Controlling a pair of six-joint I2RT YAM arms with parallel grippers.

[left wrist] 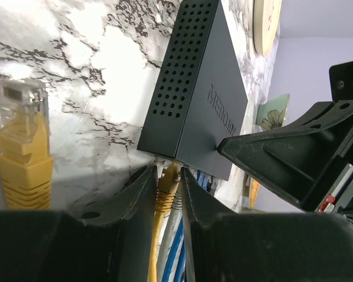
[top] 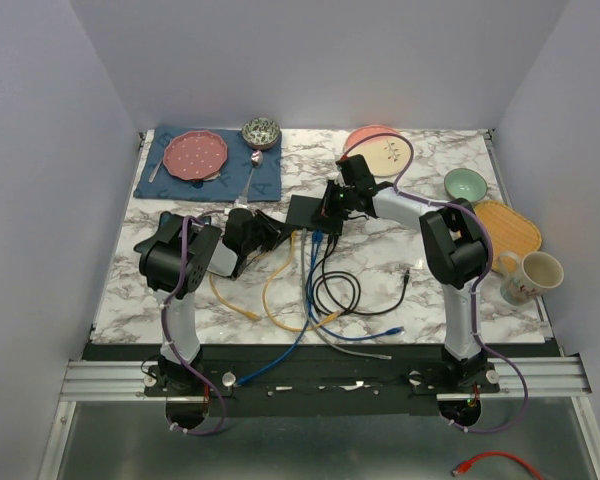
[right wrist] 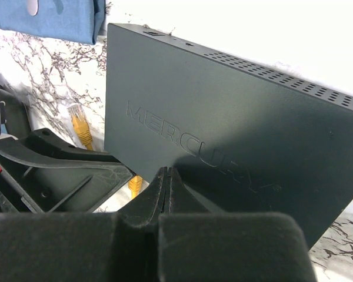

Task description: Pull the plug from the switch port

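The marble desk (top: 400,290) carries the switch (top: 310,210) near its middle. It looks like a light, rigid box that would likely slide unless held. The right tool (right wrist: 166,176), closed, rests its tips on the lid. The left tool (left wrist: 167,173) closely brackets the yellow plug (left wrist: 166,194) at the socket edge, though a firm pinch cannot be told. The stiff boot, not the limp cable, looks the best hold. The lid reads MERCURY.

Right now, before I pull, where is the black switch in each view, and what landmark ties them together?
Top view: the switch lies near the middle of the marble table, slightly toward the back.
Left wrist: the switch is upper centre, vented side facing the camera.
Right wrist: it fills centre and right, lettered face showing.
Shared landmark: the marble table around it.
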